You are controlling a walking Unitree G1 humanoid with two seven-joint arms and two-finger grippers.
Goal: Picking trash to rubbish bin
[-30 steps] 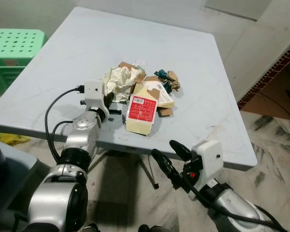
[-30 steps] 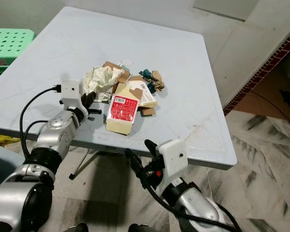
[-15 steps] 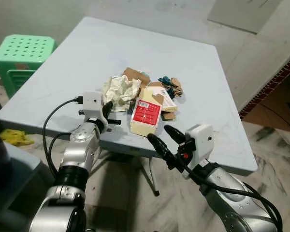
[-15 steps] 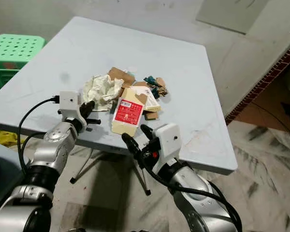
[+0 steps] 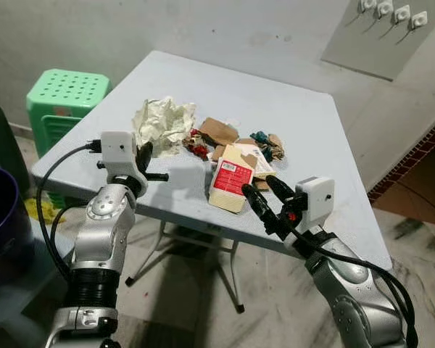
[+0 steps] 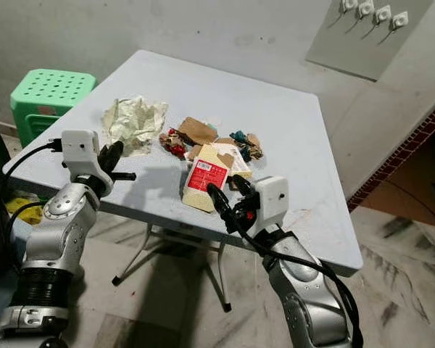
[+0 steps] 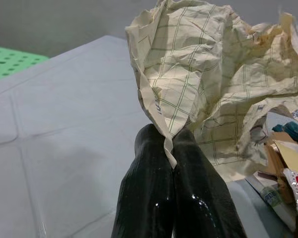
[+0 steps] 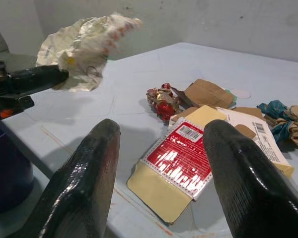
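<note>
One crumpled gridded paper wrapper (image 7: pixel 208 84) pinched in left claw (image 7: pixel 173 148)

No wording is reading clearly in any view. The red-and-yellow carton (image 8: pixel 176 166), lying flat on the table (image 5: pixel 312 130), is showing a white barcode label at its upper end and rows of white print on its red panel; the print is too small and blurred to make out. The flattened white box (image 8: pixel 256 136) beside it is carrying a second barcode, its digits not resolving. The crumpled paper (image 7: pixel 208 74) is bearing a grid pattern with a few dark printed characters along one fold, which are not making out as letters or numbers.
</note>
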